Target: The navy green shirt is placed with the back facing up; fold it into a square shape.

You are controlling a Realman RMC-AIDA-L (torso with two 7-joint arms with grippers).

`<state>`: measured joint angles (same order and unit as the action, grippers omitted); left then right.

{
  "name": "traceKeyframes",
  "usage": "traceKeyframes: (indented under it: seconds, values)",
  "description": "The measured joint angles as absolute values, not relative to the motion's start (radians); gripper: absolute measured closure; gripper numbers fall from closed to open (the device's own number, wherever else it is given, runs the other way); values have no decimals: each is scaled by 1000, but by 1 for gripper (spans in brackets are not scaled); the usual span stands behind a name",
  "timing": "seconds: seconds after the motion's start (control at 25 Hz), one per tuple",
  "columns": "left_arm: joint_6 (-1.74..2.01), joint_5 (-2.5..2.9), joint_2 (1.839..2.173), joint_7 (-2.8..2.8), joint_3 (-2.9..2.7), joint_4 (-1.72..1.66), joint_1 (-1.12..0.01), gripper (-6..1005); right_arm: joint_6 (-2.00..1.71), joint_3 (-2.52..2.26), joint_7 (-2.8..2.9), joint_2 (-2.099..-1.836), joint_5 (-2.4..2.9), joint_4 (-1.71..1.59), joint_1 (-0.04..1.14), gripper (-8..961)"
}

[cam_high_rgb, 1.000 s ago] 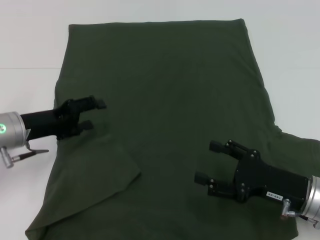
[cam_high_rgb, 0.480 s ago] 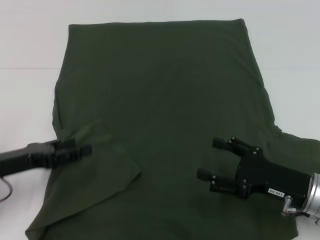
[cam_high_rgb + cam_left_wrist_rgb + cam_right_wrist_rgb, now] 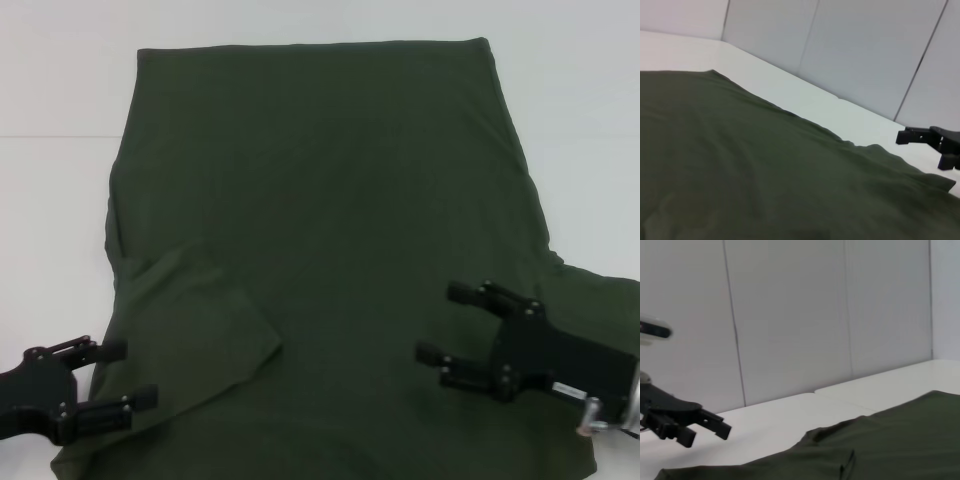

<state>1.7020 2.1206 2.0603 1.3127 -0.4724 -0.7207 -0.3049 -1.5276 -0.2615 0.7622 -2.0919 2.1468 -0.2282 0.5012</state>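
The navy green shirt lies flat on the white table, plain side up, its left sleeve folded in as a flap over the body. My left gripper is open at the shirt's near-left corner, its fingers over the cloth edge and holding nothing. My right gripper hovers open above the near-right part of the shirt, also with nothing in it. The left wrist view shows the shirt with the right gripper far off. The right wrist view shows the shirt and the distant left gripper.
The right sleeve spreads out to the right behind my right arm. White table surface borders the shirt on the left, right and far side. Pale wall panels stand behind the table.
My left gripper has drawn back from the shirt's left middle to its near-left corner. The right gripper has slid slightly right and toward me. The shirt lies as before.
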Motion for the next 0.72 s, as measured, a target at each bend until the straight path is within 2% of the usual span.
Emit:
traceKeyframes:
  seconds: [0.2, 0.4, 0.72]
  values:
    - [1717, 2117, 2060, 1287, -451, -732, -283, 175, -1593, -255, 977, -2093, 2146, -382, 460, 10]
    - [1767, 2116, 2066, 1280, -441, -786, -278, 158, -1725, -261, 1429, -2079, 2158, -654, 430, 10]
    - [1813, 2121, 2070, 1250, -437, -822, -282, 159, -1790, -311, 2046, -2010, 2308, -931, 436, 15]
